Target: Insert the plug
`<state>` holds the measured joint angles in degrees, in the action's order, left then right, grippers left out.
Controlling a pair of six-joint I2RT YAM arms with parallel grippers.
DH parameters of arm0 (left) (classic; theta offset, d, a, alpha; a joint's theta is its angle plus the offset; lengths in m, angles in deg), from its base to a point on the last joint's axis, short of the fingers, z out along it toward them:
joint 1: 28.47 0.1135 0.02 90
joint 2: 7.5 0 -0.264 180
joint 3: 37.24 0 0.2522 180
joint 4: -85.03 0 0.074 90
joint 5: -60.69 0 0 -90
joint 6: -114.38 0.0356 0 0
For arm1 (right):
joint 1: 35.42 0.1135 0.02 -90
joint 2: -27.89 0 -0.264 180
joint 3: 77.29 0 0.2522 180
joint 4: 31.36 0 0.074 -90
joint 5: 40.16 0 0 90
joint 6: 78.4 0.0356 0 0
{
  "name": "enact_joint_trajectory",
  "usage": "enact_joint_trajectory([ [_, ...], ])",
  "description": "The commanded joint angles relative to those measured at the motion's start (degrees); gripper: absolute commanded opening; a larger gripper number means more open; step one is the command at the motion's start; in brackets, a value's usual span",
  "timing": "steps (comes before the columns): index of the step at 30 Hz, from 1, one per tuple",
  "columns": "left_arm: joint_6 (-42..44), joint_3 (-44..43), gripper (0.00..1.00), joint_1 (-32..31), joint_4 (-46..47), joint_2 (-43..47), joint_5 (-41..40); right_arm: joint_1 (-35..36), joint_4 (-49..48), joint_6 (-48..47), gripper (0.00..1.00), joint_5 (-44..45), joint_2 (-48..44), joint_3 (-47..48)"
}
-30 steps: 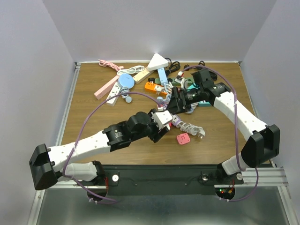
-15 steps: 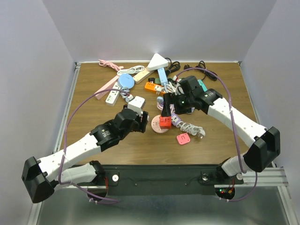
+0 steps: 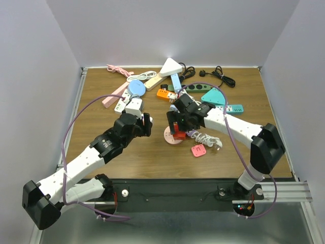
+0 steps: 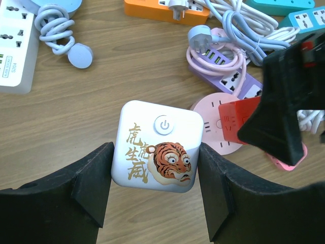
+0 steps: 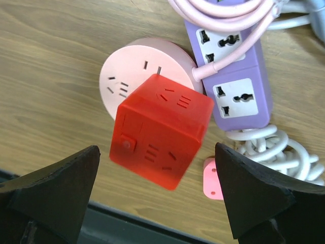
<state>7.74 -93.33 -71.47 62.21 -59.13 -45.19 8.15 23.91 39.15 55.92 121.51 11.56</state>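
Seating the red cube (image 5: 160,129) into the pink socket (image 5: 132,63) seems to be the step in hand. The cube sits on the socket tilted, so perhaps it is not fully in. The right gripper (image 5: 157,173) stands wide, with the cube between its jaws and touching neither. Next it probably needs a straight push down. The left gripper (image 4: 156,175) clamps a white cube (image 4: 157,147) near the socket.

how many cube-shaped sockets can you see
2. A white cube is clamped in the left gripper; a red cube sits on the round pink socket, below the open right gripper. More could be hidden in the cable pile at the back.
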Motion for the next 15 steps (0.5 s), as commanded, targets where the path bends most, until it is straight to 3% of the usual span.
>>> enact_joint_trajectory([
  [1,-0.23,0.31,0.0,0.46,4.93,-0.22,1.38,1.69,-2.49,1.72,1.0,4.37,2.25,2.51],
  [7,0.82,1.98,0.0,0.55,8.18,-0.22,4.71,2.31,-2.41,0.31,0.95,5.51,5.69,2.78],
  [11,2.14,3.21,0.0,0.47,11.42,-0.3,9.62,2.22,-1.71,-1.79,0.58,5.34,4.73,1.38],
  [15,4.16,4.27,0.0,0.03,16.08,-1.45,18.77,2.22,2.24,-5.57,0.49,6.92,3.06,1.02],
])
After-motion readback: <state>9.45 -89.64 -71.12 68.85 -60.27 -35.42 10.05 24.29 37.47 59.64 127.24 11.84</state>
